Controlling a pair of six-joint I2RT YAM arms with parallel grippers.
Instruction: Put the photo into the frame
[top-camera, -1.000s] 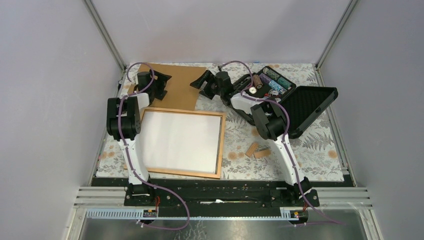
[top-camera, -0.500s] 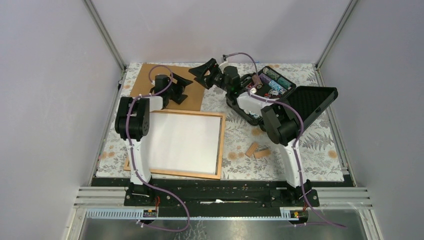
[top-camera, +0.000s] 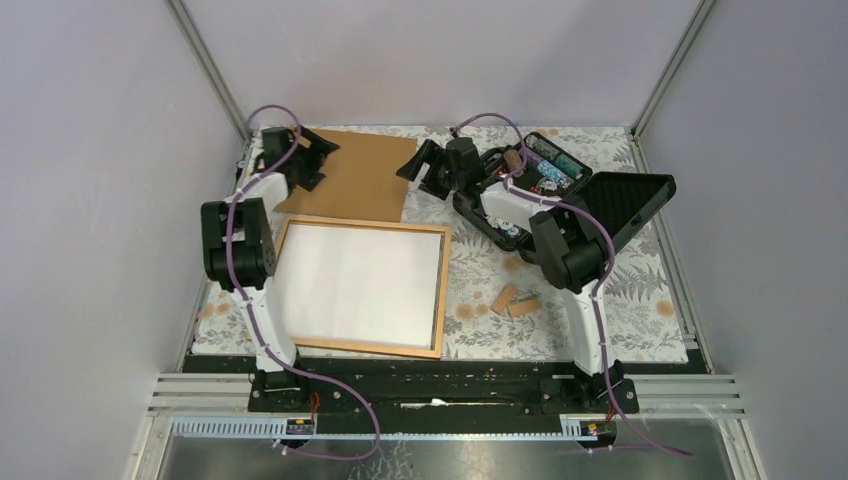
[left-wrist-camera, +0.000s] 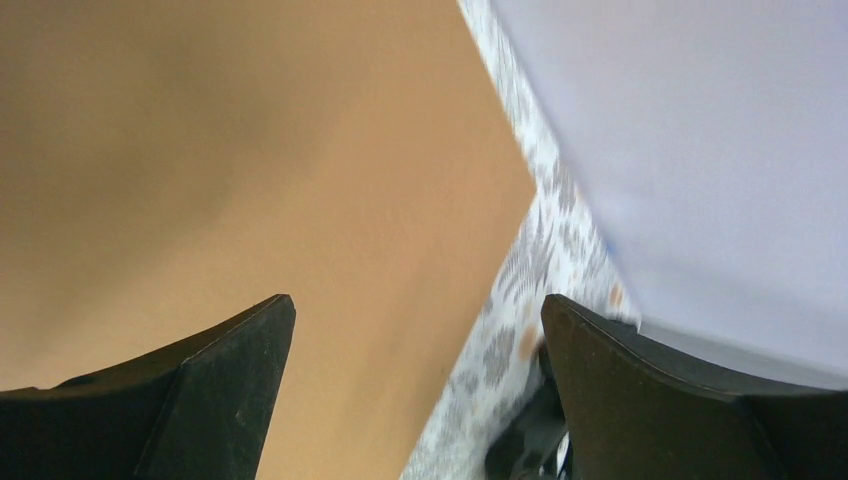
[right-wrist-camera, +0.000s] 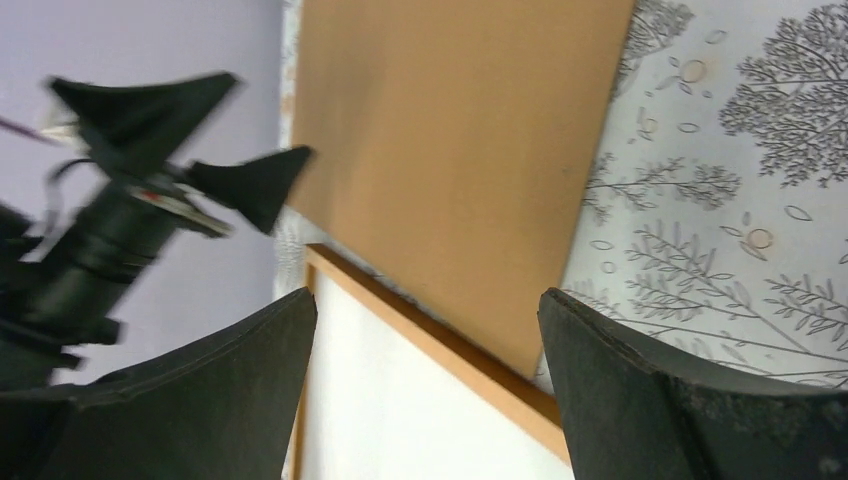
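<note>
On the table's near left, one frame (top-camera: 443, 290) enclosed one photo (top-camera: 360, 285), white back up. One brown board (top-camera: 365, 180) lay beyond it. The left gripper (left-wrist-camera: 416, 300) and right gripper (right-wrist-camera: 428, 294) hung wide open and empty at the board's opposite edges.

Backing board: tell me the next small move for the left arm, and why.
Probably lower the left gripper onto the backing board's far-left corner and close on its edge. The photo lies white side up inside the frame, so the board looks next to go on. The left gripper is open, empty and over that corner; the right gripper, also open, is near the board's right edge.
</note>
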